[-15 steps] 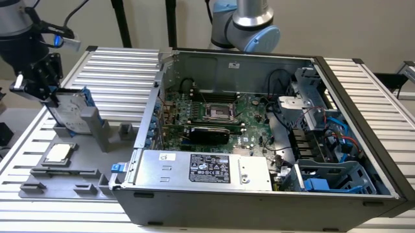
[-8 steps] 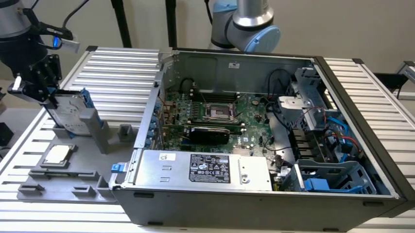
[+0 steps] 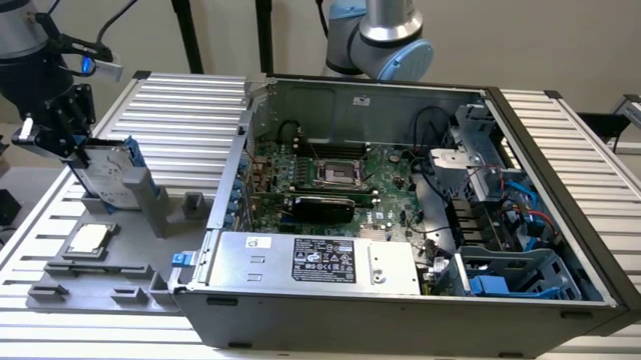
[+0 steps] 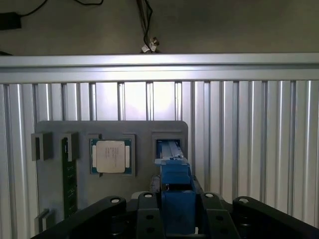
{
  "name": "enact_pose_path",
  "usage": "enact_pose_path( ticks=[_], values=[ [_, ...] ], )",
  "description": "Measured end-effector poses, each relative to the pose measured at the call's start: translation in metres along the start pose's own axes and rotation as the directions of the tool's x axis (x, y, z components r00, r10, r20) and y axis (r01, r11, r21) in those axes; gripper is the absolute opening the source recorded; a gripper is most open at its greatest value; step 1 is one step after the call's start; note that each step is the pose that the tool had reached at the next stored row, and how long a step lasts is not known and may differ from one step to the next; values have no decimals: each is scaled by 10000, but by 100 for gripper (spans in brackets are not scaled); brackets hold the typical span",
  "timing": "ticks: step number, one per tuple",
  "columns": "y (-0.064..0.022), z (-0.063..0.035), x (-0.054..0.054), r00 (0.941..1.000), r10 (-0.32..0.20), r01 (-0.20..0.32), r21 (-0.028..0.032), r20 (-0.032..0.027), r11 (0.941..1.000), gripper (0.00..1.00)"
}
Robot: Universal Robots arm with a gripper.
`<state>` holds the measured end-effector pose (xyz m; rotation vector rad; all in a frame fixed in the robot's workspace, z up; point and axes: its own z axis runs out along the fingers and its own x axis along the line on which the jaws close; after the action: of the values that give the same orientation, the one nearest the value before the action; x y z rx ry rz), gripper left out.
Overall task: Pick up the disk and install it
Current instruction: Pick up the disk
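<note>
The gripper (image 3: pixel 72 146) is opening at the upper edge of the disk (image 3: pixel 108 178), with the blue carrier between its fingers. The disk stands upright directly below it, at a slot of the grey tray (image 3: pixel 130 262). The disk's label is unreadable. A chip (image 3: pixel 88 238) lies near the gripper on the tray. Well away in the open case (image 3: pixel 401 97) is a box (image 3: pixel 320 259); the print on its black-and-white label is too small to read.

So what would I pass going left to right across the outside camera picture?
gripper → disk → long silver box with the black-and-white label → blue cage at the far side of the open computer
</note>
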<state>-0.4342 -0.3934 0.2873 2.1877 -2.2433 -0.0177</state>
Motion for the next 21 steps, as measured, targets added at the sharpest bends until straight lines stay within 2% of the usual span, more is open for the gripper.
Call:
enact_pose_path(
  ticks=[10,13,21],
  values=[
    [-5,-21,0,10000,0,0,3,1,10000,33],
    [-14,-104,0,10000,0,0,0,0,10000,33],
    [-47,-459,-2,10000,0,0,0,0,10000,33]
  ],
)
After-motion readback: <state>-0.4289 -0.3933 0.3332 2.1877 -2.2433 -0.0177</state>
